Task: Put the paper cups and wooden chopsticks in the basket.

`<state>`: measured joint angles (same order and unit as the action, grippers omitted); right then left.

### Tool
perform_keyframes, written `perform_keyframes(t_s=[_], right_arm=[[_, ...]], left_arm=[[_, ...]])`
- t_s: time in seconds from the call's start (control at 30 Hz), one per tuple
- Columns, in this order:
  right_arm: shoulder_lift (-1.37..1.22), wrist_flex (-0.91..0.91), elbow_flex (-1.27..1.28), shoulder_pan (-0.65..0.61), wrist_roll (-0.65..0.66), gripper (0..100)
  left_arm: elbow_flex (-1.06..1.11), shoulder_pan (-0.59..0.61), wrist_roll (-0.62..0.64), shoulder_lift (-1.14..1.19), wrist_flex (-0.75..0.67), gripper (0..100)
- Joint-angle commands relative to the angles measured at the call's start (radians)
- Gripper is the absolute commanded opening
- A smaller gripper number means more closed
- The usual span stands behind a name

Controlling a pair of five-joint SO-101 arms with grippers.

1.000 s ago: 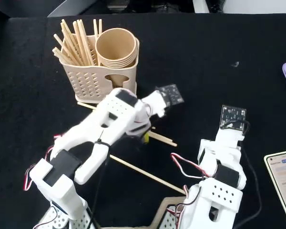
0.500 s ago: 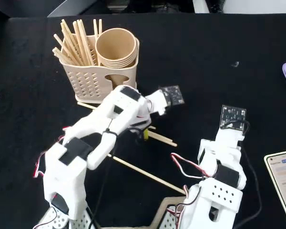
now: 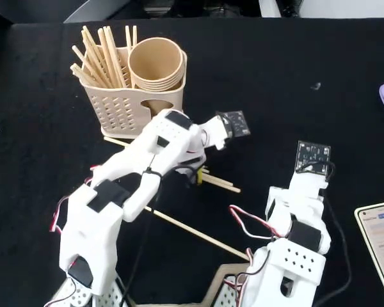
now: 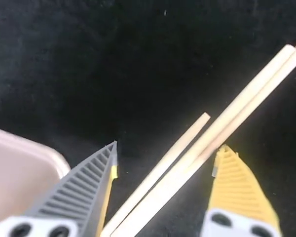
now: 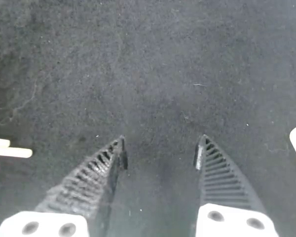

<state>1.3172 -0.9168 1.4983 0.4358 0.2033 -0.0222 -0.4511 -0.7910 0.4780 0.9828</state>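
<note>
Wooden chopsticks [image 4: 241, 106] lay on the black cloth [image 4: 89, 59] inside the left gripper [image 4: 168, 146], spread wide, near the basket [image 3: 125, 110]; the right gripper [image 5: 160, 144] hung partly open above the cloth.

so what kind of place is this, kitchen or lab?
Probably a robot lab bench, not a kitchen: a black cloth table, the left arm and right arm at its edge, a basket of cups and chopsticks, and a phone beside.
</note>
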Motion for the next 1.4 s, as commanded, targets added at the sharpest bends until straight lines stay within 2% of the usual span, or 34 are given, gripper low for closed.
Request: perform_keyframes(t_s=[0.0, 0.27, 0.47, 0.77, 1.0, 1.1, 1.17, 1.27, 1.37], right_arm=[[0.021, 0.017, -0.018, 0.008, 0.0, 22.9], [0.021, 0.017, -0.018, 0.011, 0.0, 22.9], [0.021, 0.017, -0.018, 0.012, 0.0, 22.9], [0.021, 0.02, -0.018, 0.012, 0.0, 22.9], [0.021, 0.038, -0.015, 0.012, 0.0, 22.9], [0.021, 0.038, -0.013, 0.011, 0.0, 22.9], [0.021, 0.037, -0.013, 0.009, 0.0, 22.9], [0.021, 0.037, -0.012, 0.008, 0.0, 22.9], [0.021, 0.037, -0.012, 0.008, 0.0, 22.9]], left_arm=[[-0.004, -0.019, -0.014, 0.015, 0.064, 20], [0.004, -0.05, -0.006, -0.028, 0.135, 3], [0.007, -0.013, 0.092, -0.08, 0.138, 3], [0.131, 0.015, 0.097, -0.261, 0.25, 3], [0.283, 0.016, 0.101, -0.324, 0.189, 3], [0.352, 0.016, 0.178, -0.33, 0.149, 3], [0.381, 0.018, 0.207, -0.344, 0.152, 6], [0.4, 0.045, 0.213, -0.416, 0.149, 16], [0.407, 0.074, 0.209, -0.488, 0.138, 19]])
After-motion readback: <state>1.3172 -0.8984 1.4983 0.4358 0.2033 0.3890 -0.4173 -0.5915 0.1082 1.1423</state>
